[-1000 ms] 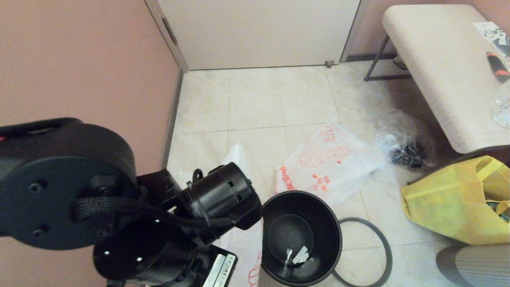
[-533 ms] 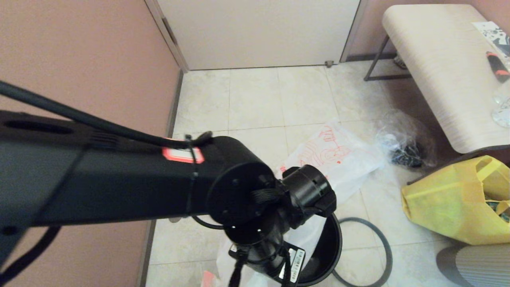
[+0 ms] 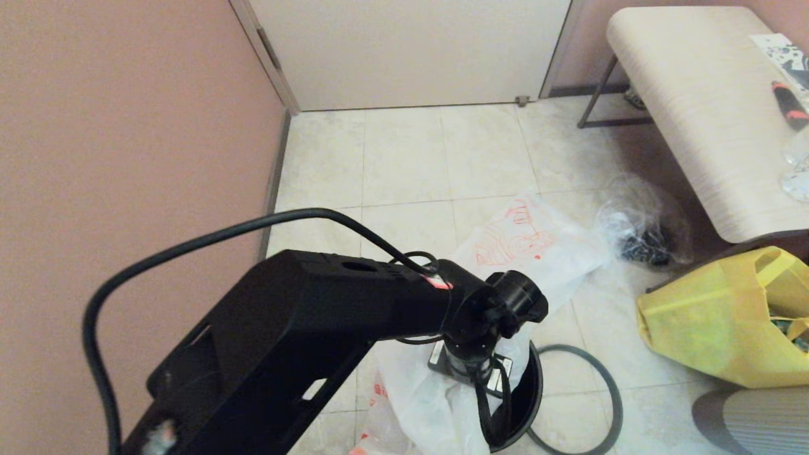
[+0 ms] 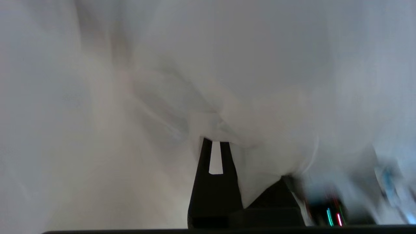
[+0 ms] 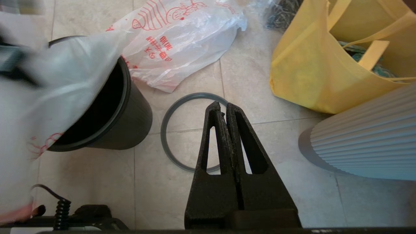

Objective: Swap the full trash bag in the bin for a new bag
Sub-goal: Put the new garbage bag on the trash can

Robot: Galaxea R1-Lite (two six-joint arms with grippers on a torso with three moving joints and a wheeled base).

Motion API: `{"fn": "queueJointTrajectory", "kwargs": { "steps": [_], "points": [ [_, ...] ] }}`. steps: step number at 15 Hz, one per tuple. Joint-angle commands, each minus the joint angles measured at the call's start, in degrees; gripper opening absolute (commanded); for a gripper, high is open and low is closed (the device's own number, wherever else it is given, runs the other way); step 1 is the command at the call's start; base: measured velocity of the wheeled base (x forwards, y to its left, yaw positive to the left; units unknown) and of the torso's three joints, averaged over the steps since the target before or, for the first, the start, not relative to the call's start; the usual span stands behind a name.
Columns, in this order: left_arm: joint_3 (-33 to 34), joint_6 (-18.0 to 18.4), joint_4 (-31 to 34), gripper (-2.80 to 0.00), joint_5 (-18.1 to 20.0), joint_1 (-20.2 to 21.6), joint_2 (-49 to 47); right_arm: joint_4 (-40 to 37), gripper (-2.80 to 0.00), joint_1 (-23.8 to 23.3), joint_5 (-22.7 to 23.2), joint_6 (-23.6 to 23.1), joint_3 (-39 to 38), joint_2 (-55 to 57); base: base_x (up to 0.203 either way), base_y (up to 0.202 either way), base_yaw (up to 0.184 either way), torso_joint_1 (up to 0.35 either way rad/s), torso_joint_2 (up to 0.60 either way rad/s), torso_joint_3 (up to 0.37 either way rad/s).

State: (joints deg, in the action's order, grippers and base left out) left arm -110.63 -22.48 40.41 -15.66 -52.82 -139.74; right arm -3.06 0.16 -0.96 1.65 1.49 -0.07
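The black bin (image 3: 535, 392) (image 5: 130, 123) stands on the tiled floor, and its grey rim hoop (image 3: 608, 379) (image 5: 166, 143) lies flat to its right. My left arm (image 3: 354, 309) reaches over the bin, wrist pointing down. The left gripper (image 4: 216, 140) is shut on the new bag (image 3: 430, 404) (image 5: 58, 91), a limp white sheet draped across the bin's mouth and left side. The full trash bag (image 3: 537, 246) (image 5: 182, 42), puffy with orange-red print, lies on the floor beyond the bin. My right gripper (image 5: 221, 105) hovers shut and empty above the hoop.
A yellow tote bag (image 3: 714, 322) sits at the right, with a ribbed pale object (image 3: 752, 417) in front of it. A clear bag with dark contents (image 3: 644, 234) lies under the bench (image 3: 695, 95). The pink wall (image 3: 126, 126) closes the left side.
My left arm has swung from the bin's left side to above it. It lowered the white bag across the bin's mouth.
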Motion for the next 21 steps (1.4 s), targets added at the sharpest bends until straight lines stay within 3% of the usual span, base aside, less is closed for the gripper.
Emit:
{"fn": "queueJointTrajectory", "kwargs": {
  "steps": [1, 4, 9, 10, 11, 16, 21],
  "points": [
    [-1.48, 1.77, -5.95, -2.8, -1.25, 1.9, -7.45, -0.02, -2.8, 0.09, 0.0, 0.02, 0.01, 0.07, 0.0, 0.0, 0.0, 0.0, 0.0, 0.0],
    [-1.6, 3.21, -15.86, -2.8, -3.58, 2.73, -12.14, -0.03, -2.8, 0.1, 0.0, 0.02, 0.01, 0.07, 0.0, 0.0, 0.0, 0.0, 0.0, 0.0],
    [-1.35, 4.99, -16.53, -2.8, -7.43, 2.98, -16.08, -0.02, -2.8, 0.09, 0.0, 0.02, 0.01, 0.07, 0.0, 0.0, 0.0, 0.0, 0.0, 0.0],
    [-0.89, 5.07, -16.59, -1.25, -7.63, 2.9, -16.0, -0.02, -2.8, 0.02, 0.0, 0.02, 0.01, 0.07, 0.0, 0.0, 0.0, 0.0, 0.0, 0.0],
    [-0.63, 4.99, -16.51, 0.0, -7.63, 2.81, -15.49, -0.02, -2.8, 0.11, 0.0, 0.02, 0.01, 0.07, 0.0, 0.0, 0.0, 0.0, 0.0, 0.0],
    [3.03, 4.77, -16.43, 0.0, -7.33, 1.28, -9.05, -0.02, -2.8, 0.02, 0.0, 0.02, 0.01, 0.07, 0.0, 0.0, 0.0, 0.0, 0.0, 0.0],
    [11.55, 4.4, -16.43, 0.0, -7.1, -4.27, 4.0, -0.02, -2.8, 0.02, 0.0, 0.02, 0.01, 0.07, 0.0, 0.0, 0.0, 0.0, 0.0, 0.0]
  ]
}}
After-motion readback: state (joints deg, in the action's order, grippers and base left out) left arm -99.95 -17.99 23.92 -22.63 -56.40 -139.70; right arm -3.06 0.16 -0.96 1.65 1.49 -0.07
